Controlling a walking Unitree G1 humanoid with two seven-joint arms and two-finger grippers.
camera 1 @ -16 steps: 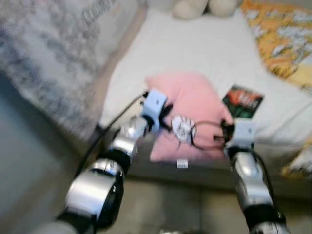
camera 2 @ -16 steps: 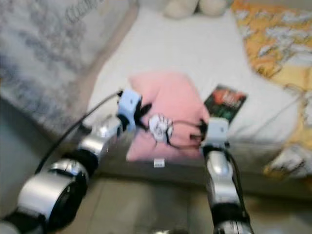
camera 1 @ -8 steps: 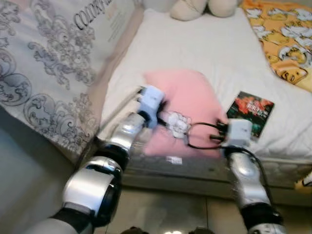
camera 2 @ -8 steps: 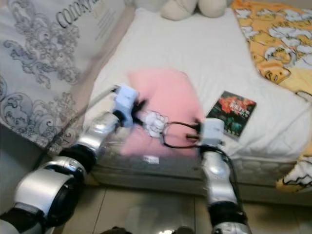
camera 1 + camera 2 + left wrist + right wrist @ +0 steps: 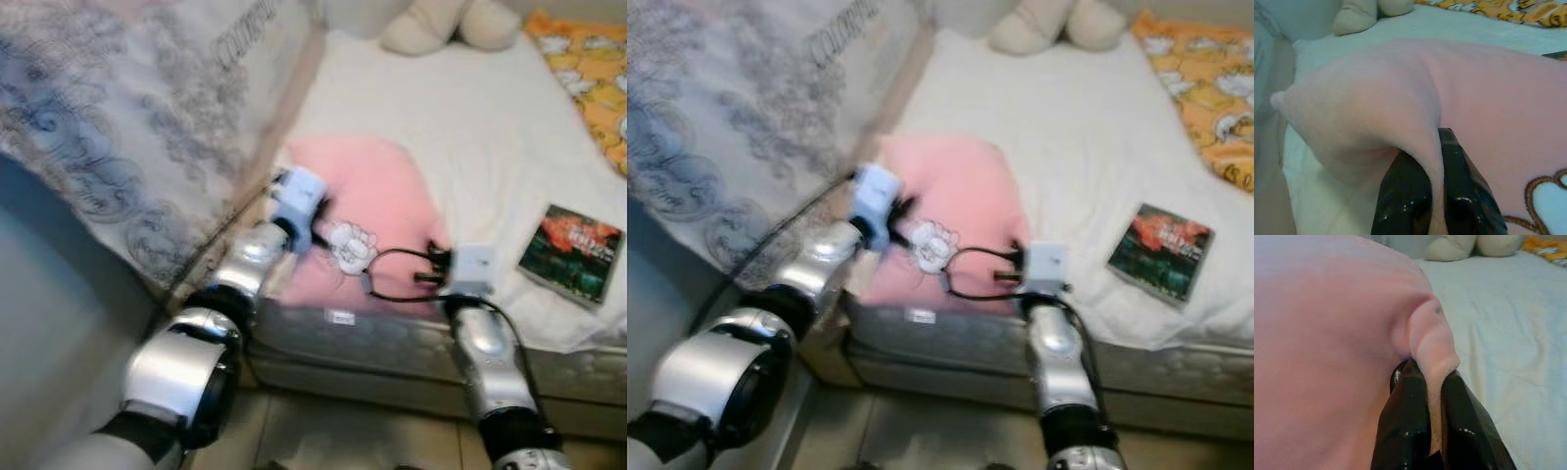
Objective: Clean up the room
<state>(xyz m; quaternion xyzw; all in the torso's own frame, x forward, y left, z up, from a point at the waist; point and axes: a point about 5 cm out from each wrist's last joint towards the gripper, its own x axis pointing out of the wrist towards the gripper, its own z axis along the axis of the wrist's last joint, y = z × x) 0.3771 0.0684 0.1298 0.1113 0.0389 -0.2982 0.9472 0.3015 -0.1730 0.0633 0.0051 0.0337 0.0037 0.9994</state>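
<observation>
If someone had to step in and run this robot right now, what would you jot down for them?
Left gripper: shut on a fold at the pink pillow's left edge.
Right gripper: shut on a fold at the pillow's right corner.
The pillow lies at the near edge of the bed, on the white sheet. A book lies on the sheet to its right, apart from it. A cream plush toy sits at the far end, and an orange patterned blanket at the far right.
Done: pillow gripped by both grippers.
Left: place the pillow, probably tidy the book too.

Home bedroom: white mattress (image 5: 470, 147), pink pillow (image 5: 367, 215), plush toy (image 5: 451, 24), patterned orange blanket (image 5: 593, 59).
</observation>
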